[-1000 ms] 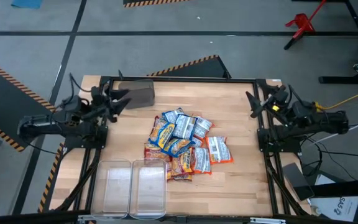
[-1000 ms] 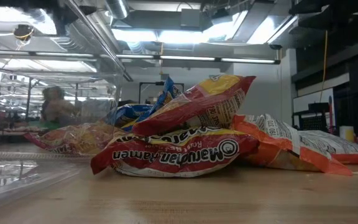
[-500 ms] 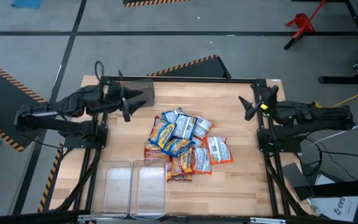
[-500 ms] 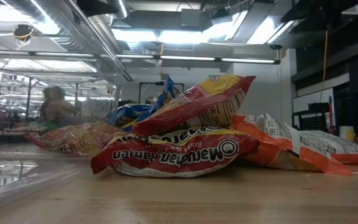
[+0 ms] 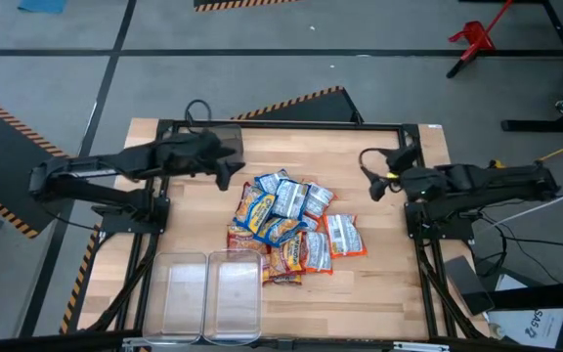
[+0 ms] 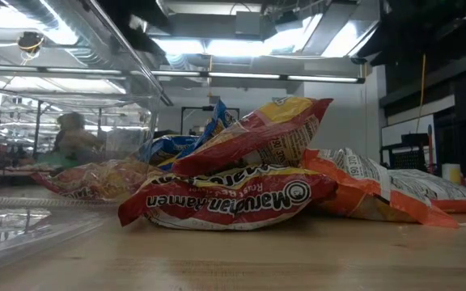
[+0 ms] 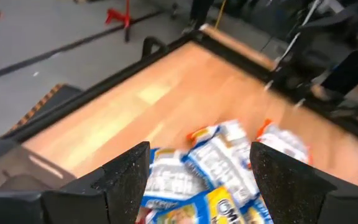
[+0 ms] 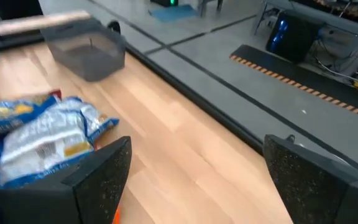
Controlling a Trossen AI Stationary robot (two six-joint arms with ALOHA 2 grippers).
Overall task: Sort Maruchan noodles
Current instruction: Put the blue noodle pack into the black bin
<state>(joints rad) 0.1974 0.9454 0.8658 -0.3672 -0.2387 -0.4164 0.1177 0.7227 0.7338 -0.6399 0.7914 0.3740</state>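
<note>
Noodle packets (image 5: 289,227) heaped mid-table (image 5: 379,284), two clear bins (image 5: 213,293) beside them.

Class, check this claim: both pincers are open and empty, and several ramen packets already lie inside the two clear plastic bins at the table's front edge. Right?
Not quite. The high view shows the two clear plastic bins holding nothing; the crinkly ramen packets sit heaped mid-table. The left pincer and right pincer are open and empty.

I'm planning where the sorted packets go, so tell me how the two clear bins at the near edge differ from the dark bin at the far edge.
The two clear bins are see-through and stand side by side at the table's near edge; the dark bin is smoky grey and stands alone at the far edge. The left hand hovers right beside the dark bin, while no hand is near the clear bins. All look empty, and all lie left of the noodle pile.
</note>
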